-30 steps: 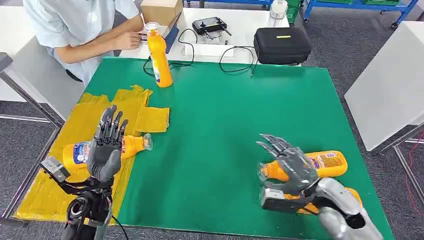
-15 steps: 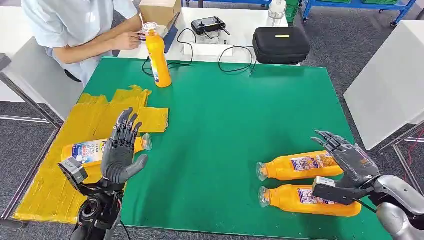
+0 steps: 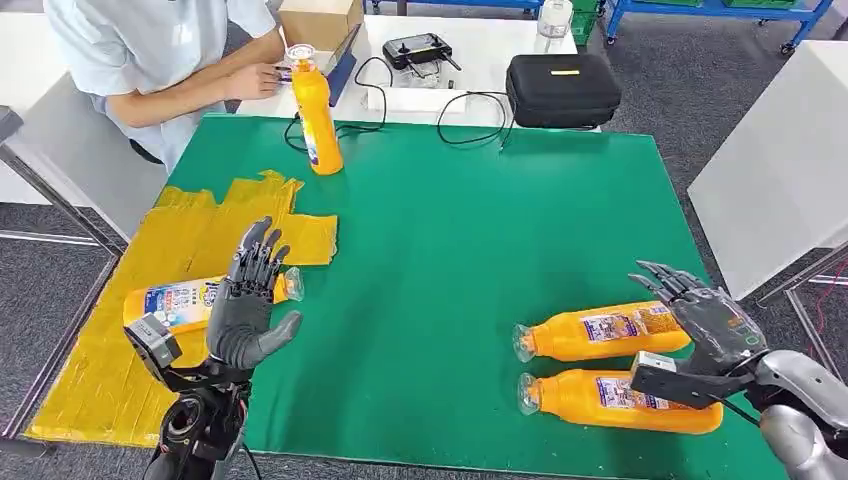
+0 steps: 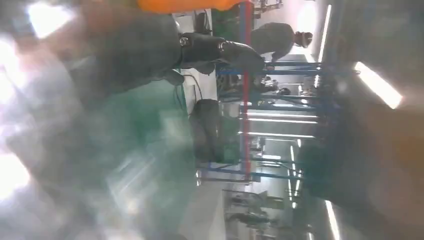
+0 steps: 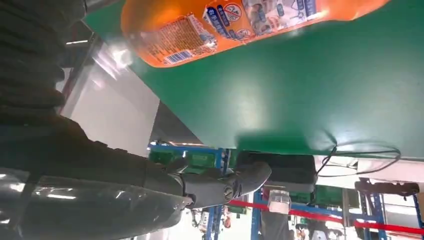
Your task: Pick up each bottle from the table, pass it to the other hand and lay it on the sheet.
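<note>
Table (image 3: 450, 230) is smooth and green, with a crinkly yellow sheet (image 3: 190, 230) on its left side. One orange plastic bottle (image 3: 185, 300) lies on the sheet right behind the left hand (image 3: 243, 310), fingers spread, holding nothing. Two more bottles (image 3: 600, 335) lie just beside the right hand (image 3: 712, 325), fingers also apart and empty. Another bottle (image 3: 316, 115) stands upright far past both.

My head camera looks forward and down across the green table (image 3: 480, 220). My 2 wrist cameras sit close behind my hands, views turned. All 3 share that table.
</note>
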Robot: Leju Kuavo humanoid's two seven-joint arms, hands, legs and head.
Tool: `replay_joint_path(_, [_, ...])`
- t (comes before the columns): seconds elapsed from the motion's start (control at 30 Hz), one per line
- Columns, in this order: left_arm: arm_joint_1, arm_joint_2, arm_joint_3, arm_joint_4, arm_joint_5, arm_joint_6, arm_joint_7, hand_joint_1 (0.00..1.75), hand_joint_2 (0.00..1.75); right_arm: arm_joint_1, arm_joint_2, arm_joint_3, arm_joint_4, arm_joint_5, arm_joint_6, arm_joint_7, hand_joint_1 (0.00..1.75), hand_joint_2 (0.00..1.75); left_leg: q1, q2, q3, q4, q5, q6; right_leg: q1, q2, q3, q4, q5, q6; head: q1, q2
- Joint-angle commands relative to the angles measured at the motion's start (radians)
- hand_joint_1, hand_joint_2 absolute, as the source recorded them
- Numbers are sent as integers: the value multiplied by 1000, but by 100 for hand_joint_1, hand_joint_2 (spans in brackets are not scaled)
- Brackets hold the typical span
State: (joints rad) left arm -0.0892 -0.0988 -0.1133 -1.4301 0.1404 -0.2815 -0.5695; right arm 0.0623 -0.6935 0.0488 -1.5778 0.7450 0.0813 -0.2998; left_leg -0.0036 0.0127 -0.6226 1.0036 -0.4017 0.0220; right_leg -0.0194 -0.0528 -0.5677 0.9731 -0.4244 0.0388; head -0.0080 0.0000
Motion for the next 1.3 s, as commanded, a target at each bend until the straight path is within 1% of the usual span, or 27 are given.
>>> replay_joint_path(0.03, [-23,-6,-4,95,-1,7,4,0,175,-45,33,14,85,10,13,9,0,175,1,0,3,-1,-1,-1,1,3,3,-2,0,-1,0,0])
replay_joint_path(0.13, [-24,-8,-2,106,-3,11,4,0,175,-73,31,28,126,16,20,18,0,175,2,0,4,-1,-1,-1,1,5,5,-3,0,-2,0,0])
replay_joint_path(0.2, [-25,-10,-1,110,0,10,4,0,175,-104,36,47,165,21,30,20,0,175,1,1,3,-1,-1,-1,0,3,3,-2,0,-1,0,0])
replay_joint_path(0.23, [-24,-10,-1,112,2,11,4,0,175,-128,43,67,195,30,34,22,0,175,2,2,4,-1,-1,-1,1,6,4,-3,1,-2,0,0])
replay_joint_path(0.27, [-23,-10,-1,114,2,11,4,0,175,-142,49,80,214,40,34,27,0,175,2,1,3,-1,-1,-1,1,5,4,-3,1,-1,0,0])
replay_joint_path(0.3, [-23,-9,-1,119,4,11,6,0,175,-172,65,110,261,76,30,54,0,175,2,2,4,-1,-1,-1,1,6,5,-3,1,-2,-1,0])
replay_joint_path(0.33, [-24,-8,-1,122,4,12,6,0,175,-186,76,124,287,88,20,56,0,175,2,2,4,-1,-1,-1,1,6,4,-3,1,-2,0,0])
replay_joint_path(0.37, [-25,-8,-1,122,4,12,6,0,175,-188,79,127,292,90,18,57,0,175,3,3,6,-2,-1,-2,2,9,6,-4,1,-2,0,0])
replay_joint_path(0.4, [-27,-8,0,127,5,12,7,0,175,-205,88,141,324,96,9,56,0,175,2,2,4,-2,0,-1,2,6,5,-4,1,-2,0,0])
replay_joint_path(0.5, [-30,-8,0,133,8,11,10,0,175,-216,92,159,352,104,1,61,0,175,3,2,5,-2,-1,-2,2,7,6,-4,1,-2,-1,0])
replay_joint_path(0.53, [-31,-9,-1,137,9,10,12,0,175,-222,95,167,366,108,-1,65,0,175,2,1,4,-2,0,-1,2,5,5,-3,1,-2,0,0])
replay_joint_path(0.57, [-33,-9,-1,142,10,9,14,0,175,-229,99,175,382,110,-1,67,0,175,3,2,5,-1,-1,-1,2,7,6,-4,1,-2,0,0])
replay_joint_path(0.6, [-34,-9,-2,147,11,8,15,0,175,-236,103,182,395,111,0,68,0,175,2,1,4,-1,0,-1,2,5,5,-3,1,-2,0,0])
replay_joint_path(0.63, [-37,-9,-3,154,12,9,15,0,175,-243,108,188,411,110,0,69,0,175,3,2,5,-1,-1,-1,2,6,6,-4,0,-2,0,0])
replay_joint_path(0.7, [-40,-8,-3,165,11,11,15,0,175,-251,113,191,436,109,-3,71,0,175,2,1,3,-1,0,0,1,4,4,-3,0,-1,0,0])
replay_joint_path(0.77, [-40,-6,-1,167,12,11,15,0,175,-253,114,192,444,109,-5,72,0,175,3,1,5,-1,-1,-1,2,7,6,-4,0,-2,0,0])
replay_joint_path(0.83, [-40,-5,4,172,18,10,15,0,175,-258,117,195,463,109,-5,72,0,175,2,1,2,-1,0,0,1,4,3,-2,1,-1,0,0])
replay_joint_path(0.97, [-39,-8,7,179,22,7,16,0,175,-264,125,204,487,109,-4,72,0,175,2,1,4,-1,0,-1,2,6,5,-3,1,-2,0,0])
replay_joint_path(1.07, [-46,-10,6,190,24,7,17,0,175,-286,129,225,530,107,8,72,0,175,2,1,3,-1,0,-1,1,5,4,-2,0,-2,0,0])
replay_joint_path(1.23, [-46,-10,6,190,24,7,17,0,175,-286,129,225,530,107,8,72,0,175,2,1,3,-1,-1,-1,2,6,4,-2,0,-2,0,0])
replay_joint_path(1.3, [-46,-10,6,190,24,7,17,0,175,-286,129,225,530,107,8,72,0,175,1,0,1,0,0,0,1,3,2,-1,0,-1,0,0])
